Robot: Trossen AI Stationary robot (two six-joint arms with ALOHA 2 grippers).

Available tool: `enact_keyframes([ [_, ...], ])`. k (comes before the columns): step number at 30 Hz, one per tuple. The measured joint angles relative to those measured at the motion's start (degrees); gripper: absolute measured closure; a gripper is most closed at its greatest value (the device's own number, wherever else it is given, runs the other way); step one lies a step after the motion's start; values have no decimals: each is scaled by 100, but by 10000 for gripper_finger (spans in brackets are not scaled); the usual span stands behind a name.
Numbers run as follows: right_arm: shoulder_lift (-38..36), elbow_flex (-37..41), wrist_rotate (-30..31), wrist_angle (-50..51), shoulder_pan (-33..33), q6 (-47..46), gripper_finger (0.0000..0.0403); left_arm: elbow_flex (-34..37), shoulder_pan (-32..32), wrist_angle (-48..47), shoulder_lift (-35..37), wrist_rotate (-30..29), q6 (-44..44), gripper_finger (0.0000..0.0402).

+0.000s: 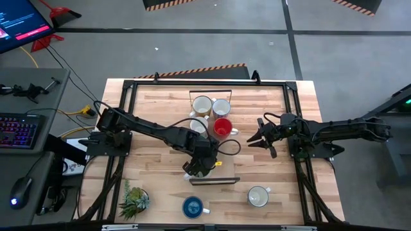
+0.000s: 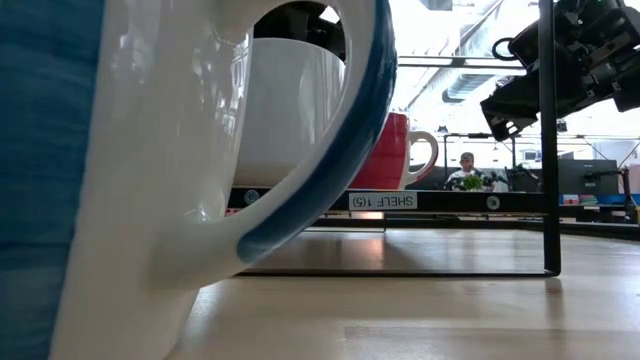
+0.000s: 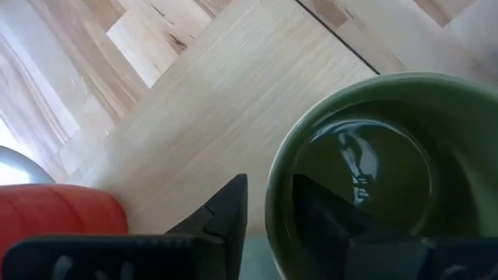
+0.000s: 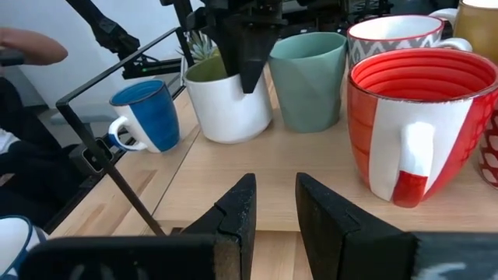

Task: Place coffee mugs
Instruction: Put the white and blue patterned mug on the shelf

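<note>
Olive-green glaze fills the left wrist view: the olive-green mug [image 3: 381,167] sits with one dark finger [image 3: 327,214] inside its bowl and the other [image 3: 226,214] outside, the rim between them. Whether the fingers press the wall or stand just off it I cannot tell. From above, the left arm reaches diagonally across the wooden surface [image 1: 282,173], its left tool [image 1: 199,168] pointing down over that mug, just behind a low black shelf bar [image 1: 215,181]. The right arm lies folded in from the right edge, the right tool [image 1: 260,138] hovering near the red mug [image 1: 222,127], fingers narrowly parted and holding nothing.

The right wrist view shows the mug's white outer wall [image 4: 229,105] and a teal mug [image 4: 307,78] just beside it. Only the low view reads the shelf label [image 2: 382,201]. The blue mug [image 1: 192,206], a white mug [image 1: 258,196] and a potted plant [image 1: 135,200] stand along the near edge.
</note>
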State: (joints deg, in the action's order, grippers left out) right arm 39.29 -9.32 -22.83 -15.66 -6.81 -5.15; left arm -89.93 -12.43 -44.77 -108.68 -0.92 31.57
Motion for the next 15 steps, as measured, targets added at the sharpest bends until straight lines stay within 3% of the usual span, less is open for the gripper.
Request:
enact_keyframes([
  [5,0,0,-11,0,0,2,329,-167,-13,-260,0,-281,0,287],
  [15,0,0,-11,23,0,2,329,-850,-72,-1019,0,-278,-52,272],
])
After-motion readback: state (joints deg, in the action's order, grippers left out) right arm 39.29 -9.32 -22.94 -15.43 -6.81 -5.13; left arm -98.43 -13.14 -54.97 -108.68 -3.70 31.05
